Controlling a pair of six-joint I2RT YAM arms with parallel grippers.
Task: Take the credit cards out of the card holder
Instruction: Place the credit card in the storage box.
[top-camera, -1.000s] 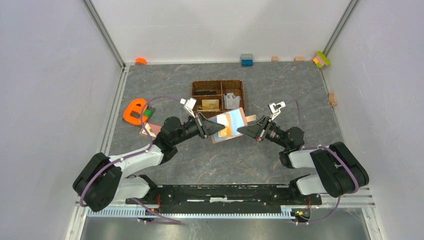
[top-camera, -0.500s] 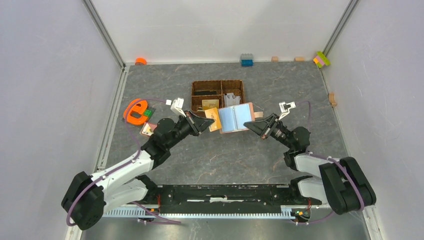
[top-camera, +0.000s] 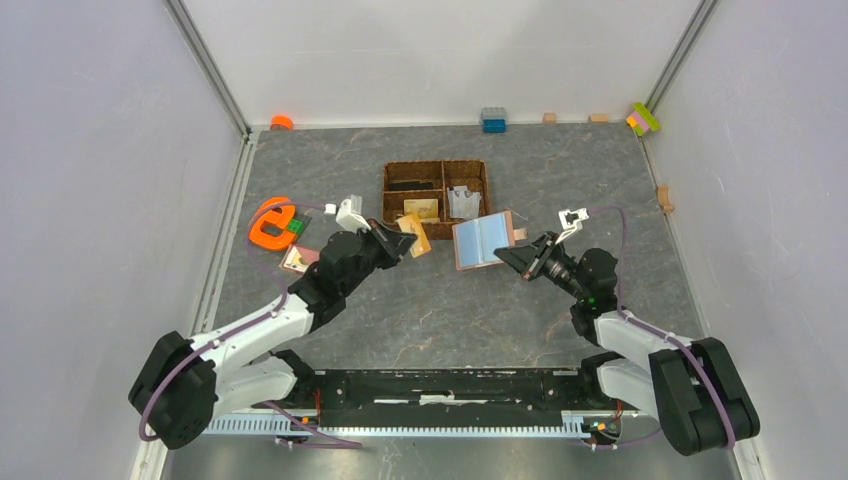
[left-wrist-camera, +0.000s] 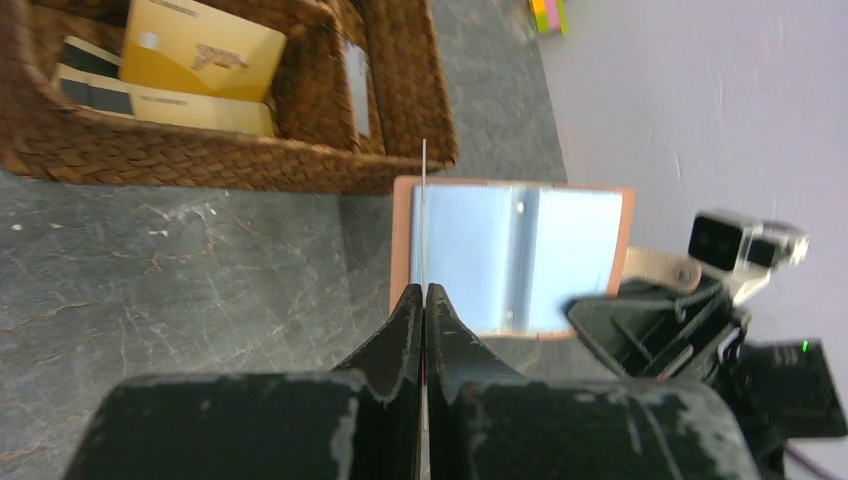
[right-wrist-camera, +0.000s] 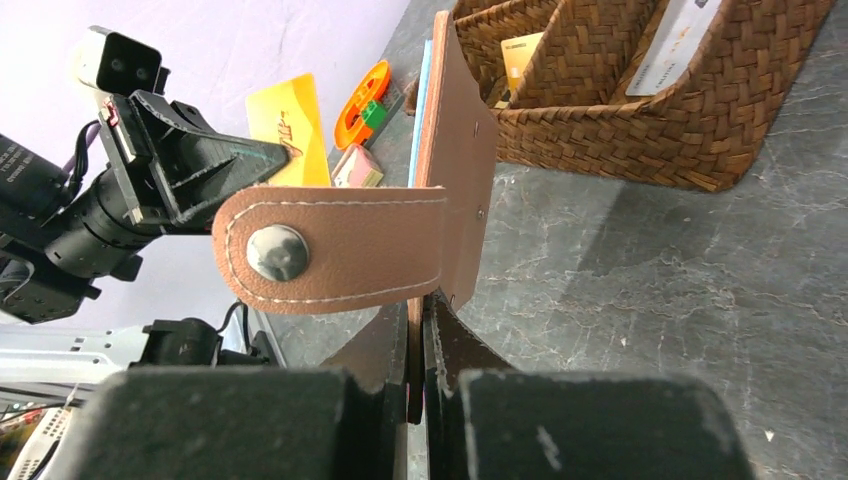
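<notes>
Above the table (top-camera: 420, 310), right end effector (top-camera: 506, 256) clamps the holder (top-camera: 482, 240) open, steadying it; left end effector (top-camera: 398, 244) pinches a gold card (top-camera: 414, 237), clear of it.

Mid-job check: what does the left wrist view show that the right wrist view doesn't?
Only left wrist: the card holder's blue inner pockets, and the gold card edge-on in the shut left pincer. Only right wrist: the holder's brown outer face, the card's flat face, an orange object. Both: holder, card, woven basket, and the right pincer shut on the holder.
</notes>
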